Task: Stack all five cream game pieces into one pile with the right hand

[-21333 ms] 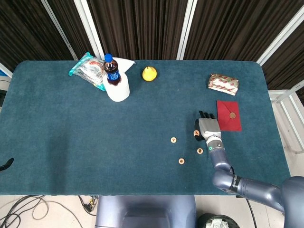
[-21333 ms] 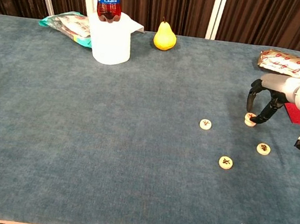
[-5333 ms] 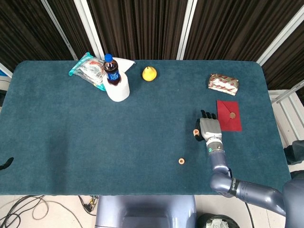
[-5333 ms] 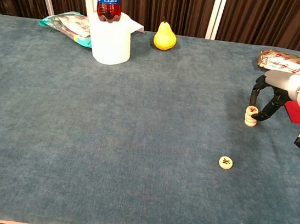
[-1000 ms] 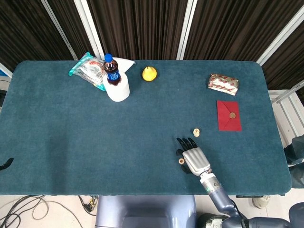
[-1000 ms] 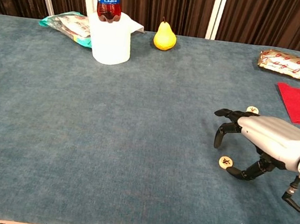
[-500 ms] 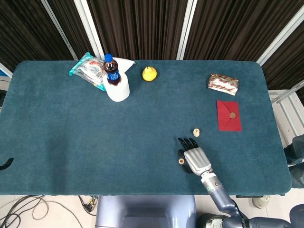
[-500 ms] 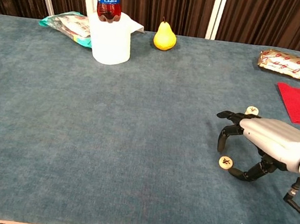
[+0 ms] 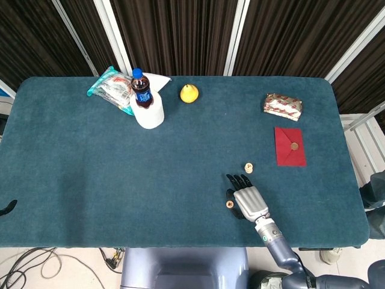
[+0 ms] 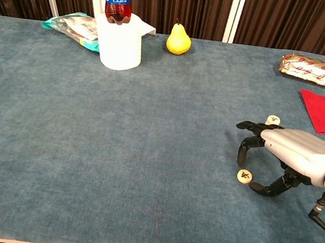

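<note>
We see the right hand (image 10: pixel 284 155) low over the bench (image 10: pixel 116 151), fingers curled down around the lone cream piece (image 10: pixel 244 176); contact unclear, so we cannot tell if it grips. The stack of cream pieces (image 10: pixel 273 120) sits just behind the hand. Left hand barely visible, at the left edge.

One cream piece (image 10: pixel 244 176) lies flat, apart from the stack (image 10: pixel 273 120).
</note>
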`<action>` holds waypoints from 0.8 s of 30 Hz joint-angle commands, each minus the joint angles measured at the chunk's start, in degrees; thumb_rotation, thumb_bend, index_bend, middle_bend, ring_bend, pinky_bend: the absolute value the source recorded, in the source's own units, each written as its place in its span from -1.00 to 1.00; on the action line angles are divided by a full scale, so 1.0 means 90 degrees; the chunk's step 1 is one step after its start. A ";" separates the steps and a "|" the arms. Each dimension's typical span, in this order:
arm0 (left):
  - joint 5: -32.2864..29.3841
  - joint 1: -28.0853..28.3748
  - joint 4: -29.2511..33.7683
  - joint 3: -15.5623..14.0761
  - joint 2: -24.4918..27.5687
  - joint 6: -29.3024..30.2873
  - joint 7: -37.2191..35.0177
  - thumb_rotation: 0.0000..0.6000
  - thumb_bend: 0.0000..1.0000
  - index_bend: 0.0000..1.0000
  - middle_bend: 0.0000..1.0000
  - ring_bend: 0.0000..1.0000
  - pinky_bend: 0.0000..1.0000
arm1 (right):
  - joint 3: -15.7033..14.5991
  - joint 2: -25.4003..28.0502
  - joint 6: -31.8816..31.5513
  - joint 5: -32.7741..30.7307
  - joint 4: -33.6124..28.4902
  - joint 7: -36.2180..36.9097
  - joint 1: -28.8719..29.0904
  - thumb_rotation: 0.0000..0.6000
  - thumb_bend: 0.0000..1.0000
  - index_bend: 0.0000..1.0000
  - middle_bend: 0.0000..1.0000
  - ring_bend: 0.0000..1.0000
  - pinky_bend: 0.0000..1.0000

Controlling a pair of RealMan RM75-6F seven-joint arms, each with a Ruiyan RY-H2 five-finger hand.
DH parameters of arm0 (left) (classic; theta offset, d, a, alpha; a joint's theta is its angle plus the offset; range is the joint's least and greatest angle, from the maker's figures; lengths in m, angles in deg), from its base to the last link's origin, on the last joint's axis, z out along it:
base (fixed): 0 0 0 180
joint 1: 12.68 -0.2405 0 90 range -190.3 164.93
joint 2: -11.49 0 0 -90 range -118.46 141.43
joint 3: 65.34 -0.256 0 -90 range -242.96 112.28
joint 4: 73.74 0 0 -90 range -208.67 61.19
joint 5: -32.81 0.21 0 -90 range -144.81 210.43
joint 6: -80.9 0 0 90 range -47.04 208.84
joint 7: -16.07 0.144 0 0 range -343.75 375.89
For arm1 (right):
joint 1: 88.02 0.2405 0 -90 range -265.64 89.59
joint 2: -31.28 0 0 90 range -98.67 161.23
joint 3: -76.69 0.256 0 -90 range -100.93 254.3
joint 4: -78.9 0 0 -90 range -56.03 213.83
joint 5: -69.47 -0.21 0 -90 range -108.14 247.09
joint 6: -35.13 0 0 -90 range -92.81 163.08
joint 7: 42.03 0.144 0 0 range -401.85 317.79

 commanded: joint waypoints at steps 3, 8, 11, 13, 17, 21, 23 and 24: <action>-0.0009 0.0002 0.0001 0.0004 -0.0008 0.0004 0.0019 1.00 -0.67 -0.88 -1.00 -1.00 -1.00 | 0.0038 -0.0006 0.0047 -0.0017 0.0018 0.0011 -0.0011 1.00 -0.22 -0.07 -1.00 -1.00 -1.00; -0.0010 0.0001 0.0004 0.0004 -0.0006 0.0003 0.0018 1.00 -0.67 -0.88 -1.00 -1.00 -1.00 | 0.0077 -0.0038 0.0053 -0.0008 0.0028 0.0019 -0.0030 1.00 -0.22 -0.03 -1.00 -1.00 -1.00; -0.0007 0.0001 0.0006 0.0004 -0.0003 0.0002 0.0012 1.00 -0.67 -0.88 -1.00 -1.00 -1.00 | 0.0098 -0.0043 0.0064 -0.0020 0.0019 0.0002 -0.0040 1.00 -0.22 -0.02 -1.00 -1.00 -1.00; -0.0009 0.0001 0.0006 0.0003 -0.0002 0.0000 0.0014 1.00 -0.67 -0.88 -1.00 -1.00 -1.00 | 0.0103 -0.0041 0.0085 -0.0037 0.0021 -0.0012 -0.0045 1.00 -0.22 -0.02 -1.00 -1.00 -1.00; -0.0009 0.0001 0.0009 0.0002 0.0000 -0.0001 0.0011 1.00 -0.67 -0.88 -1.00 -1.00 -1.00 | 0.0117 -0.0042 0.0113 -0.0061 0.0025 -0.0035 -0.0054 1.00 -0.22 -0.02 -1.00 -1.00 -1.00; -0.0015 0.0002 0.0009 0.0005 -0.0004 0.0001 0.0024 1.00 -0.67 -0.88 -1.00 -1.00 -1.00 | 0.0156 -0.0052 0.0130 -0.0068 0.0029 -0.0052 -0.0046 1.00 -0.21 -0.02 -1.00 -1.00 -1.00; -0.0018 0.0003 0.0009 0.0006 -0.0006 0.0002 0.0032 1.00 -0.67 -0.88 -1.00 -1.00 -1.00 | 0.0173 -0.0056 0.0144 -0.0081 0.0029 -0.0067 -0.0044 1.00 -0.21 -0.02 -1.00 -1.00 -1.00; -0.0019 0.0003 0.0009 0.0007 -0.0007 0.0002 0.0034 1.00 -0.67 -0.88 -1.00 -1.00 -1.00 | 0.0177 -0.0057 0.0159 -0.0092 0.0027 -0.0069 -0.0044 1.00 -0.22 -0.02 -1.00 -1.00 -1.00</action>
